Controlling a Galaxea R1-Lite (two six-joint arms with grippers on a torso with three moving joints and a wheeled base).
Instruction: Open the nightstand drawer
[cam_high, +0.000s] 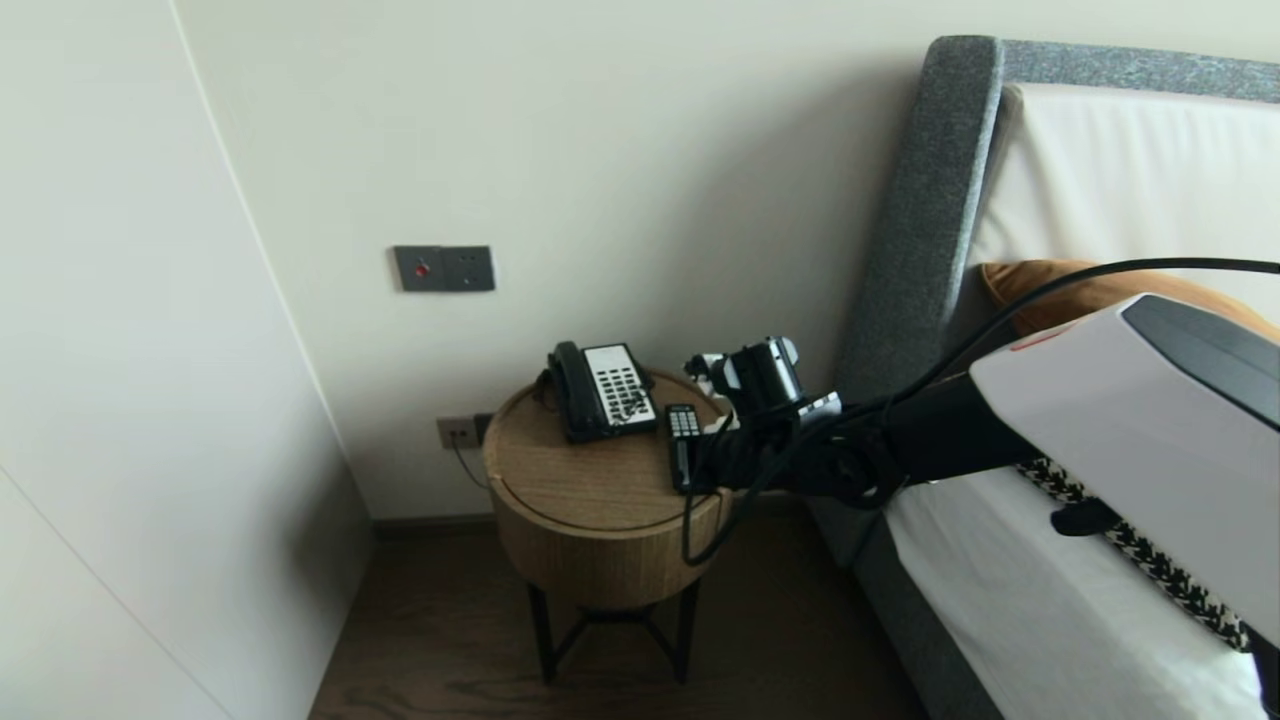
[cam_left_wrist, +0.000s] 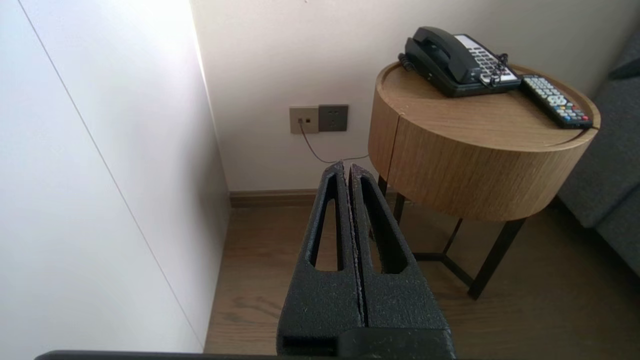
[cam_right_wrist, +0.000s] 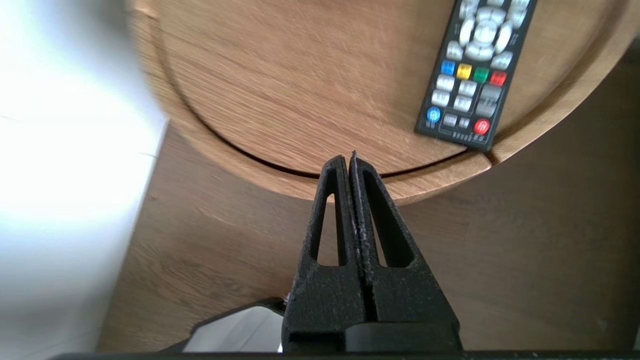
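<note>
**Presently short of the remote, jaws clenched**

Found the right gripper (cam_right_wrist: 350, 157) clenched on nothing, fingers (cam_right_wrist: 325, 305) pressed flat together, poised over the near rim of the round side table (cam_high: 600, 560). Located the remote (cam_right_wrist: 475, 70) flat on the right part of the table top, just right of the telephone (cam_high: 600, 390), lying near to far, with its near end at the very rim beside the bed (cam_high: 1050, 600). Noted a gap between gripper and remote: near, not touching. Recorded the left gripper (cam_left_wrist: 348, 167) likewise clenched and empty, parked low to the left, well apart from the table.

Judged advisable for a clean pick:
- Release the jaws fully before any descent; shut as now, could only shove.
- Shift over the remote's middle and square the fingers across its narrow width.
- Come down from straight above, stopping just off the wood.
- Avoid any sideways push: with that end at the rim, likely to slide the remote off toward the floor (cam_left_wrist: 500, 325).
- Keep clear of the telephone and its coiled cord (cam_left_wrist: 495, 67) on the far side.
</note>
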